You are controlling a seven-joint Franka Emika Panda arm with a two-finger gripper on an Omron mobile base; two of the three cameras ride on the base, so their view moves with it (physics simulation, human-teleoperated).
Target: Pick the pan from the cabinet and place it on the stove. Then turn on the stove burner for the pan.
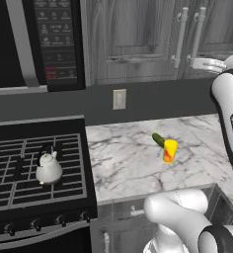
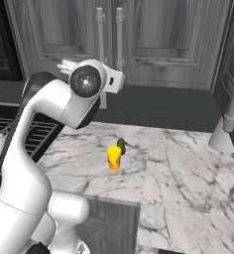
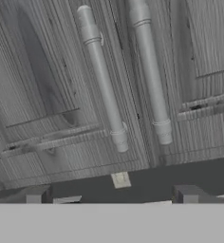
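Cabinet [image 3: 61, 95] doors shut, 2 bar handles [image 3: 102, 80] at 12 o'clock of gripper [image 3: 111, 197], fingers spread wide, holding nothing. Stove [image 1: 19, 163] at 9 o'clock has just the kettle [image 1: 48, 168]. Pan presumably inside cabinet, can't tell. All steps left.

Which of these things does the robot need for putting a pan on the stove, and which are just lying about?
Needed:
cabinet, doors shut, pan not visible
stove
gripper, open, facing the cabinet's handles

Just lying about:
kettle on the stove
yellow cup on the counter
microwave
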